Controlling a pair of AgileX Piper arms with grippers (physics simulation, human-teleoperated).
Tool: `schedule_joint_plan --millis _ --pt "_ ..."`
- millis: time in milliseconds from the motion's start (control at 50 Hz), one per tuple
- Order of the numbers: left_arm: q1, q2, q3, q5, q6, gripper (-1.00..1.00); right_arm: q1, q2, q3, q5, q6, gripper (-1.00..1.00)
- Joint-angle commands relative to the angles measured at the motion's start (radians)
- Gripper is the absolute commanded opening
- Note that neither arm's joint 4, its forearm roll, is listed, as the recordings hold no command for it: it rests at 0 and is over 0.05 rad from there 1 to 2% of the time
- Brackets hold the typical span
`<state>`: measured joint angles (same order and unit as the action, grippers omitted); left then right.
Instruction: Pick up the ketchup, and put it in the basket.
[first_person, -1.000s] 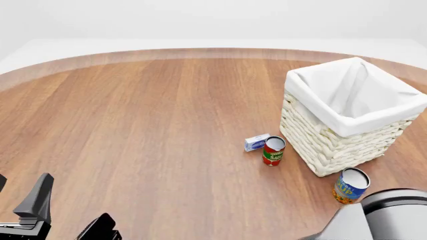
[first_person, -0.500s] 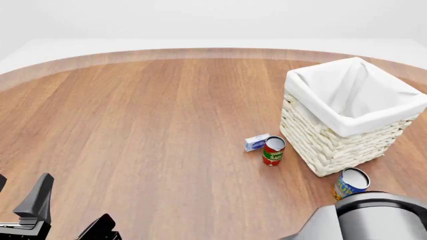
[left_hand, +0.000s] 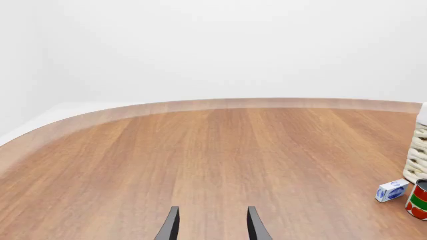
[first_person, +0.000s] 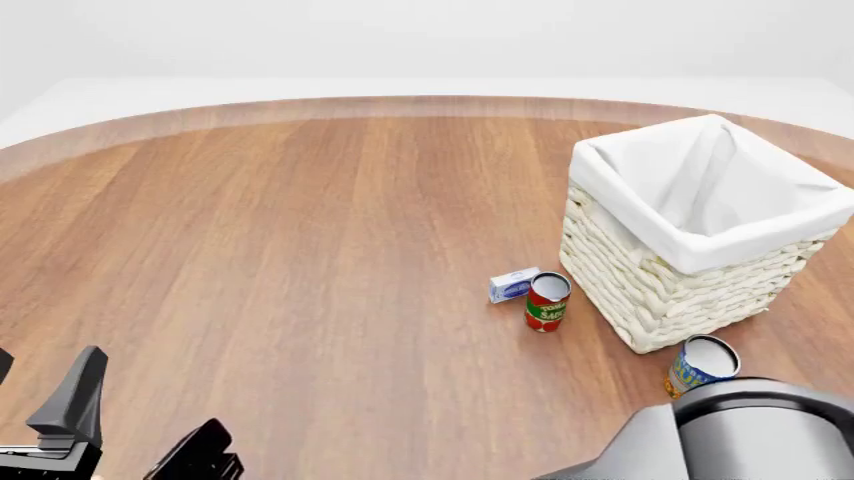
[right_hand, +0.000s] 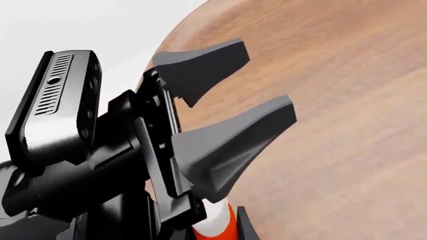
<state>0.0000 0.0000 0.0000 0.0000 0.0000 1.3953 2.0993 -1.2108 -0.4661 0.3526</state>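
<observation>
1. We see the ketchup (right_hand: 215, 226) only in the right wrist view, as a sliver of red and white at the picture's edge. It is too cut off for us to be sure of more than its colours. In the front view it is hidden.
2. One dark finger (right_hand: 243, 228) of the right gripper shows just beside that sliver. We cannot tell whether the jaws are clamped on it or standing apart.
3. The left gripper (left_hand: 212, 227) fills most of the right wrist view and blocks the sight of the ketchup. Its two fingers are spread, with nothing between them.
4. In the front view the bulky grey right arm (first_person: 754, 430) fills the near right corner and partly covers the blue-and-yellow can (first_person: 699, 366).
5. That can stands upright, close to the near corner of the basket (first_person: 667, 290). The basket is woven wicker with a white cloth liner folded over its rim.
6. The red-and-green tomato sauce can (first_person: 547, 301) stands upright just left of the basket. A small blue-and-white box (first_person: 513, 285) lies beside it, on its far-left side.
7. All of these rest on the wooden table (first_person: 294, 250).
</observation>
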Motion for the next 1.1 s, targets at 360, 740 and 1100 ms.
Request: schedule_joint_plan --millis 360,740,1100 --pt "0.0 0.0 0.0 0.0 0.0 1.0 -0.057 -0.041 0.005 0.014 0.004 -1.0" --pt "0.0 0.0 0.0 0.0 0.0 1.0 -0.125 -0.053 0.01 -0.002 0.011 -1.0" --pt "0.0 0.0 0.0 0.0 0.0 1.0 -0.241 -0.091 -0.02 0.015 -0.006 -1.0"
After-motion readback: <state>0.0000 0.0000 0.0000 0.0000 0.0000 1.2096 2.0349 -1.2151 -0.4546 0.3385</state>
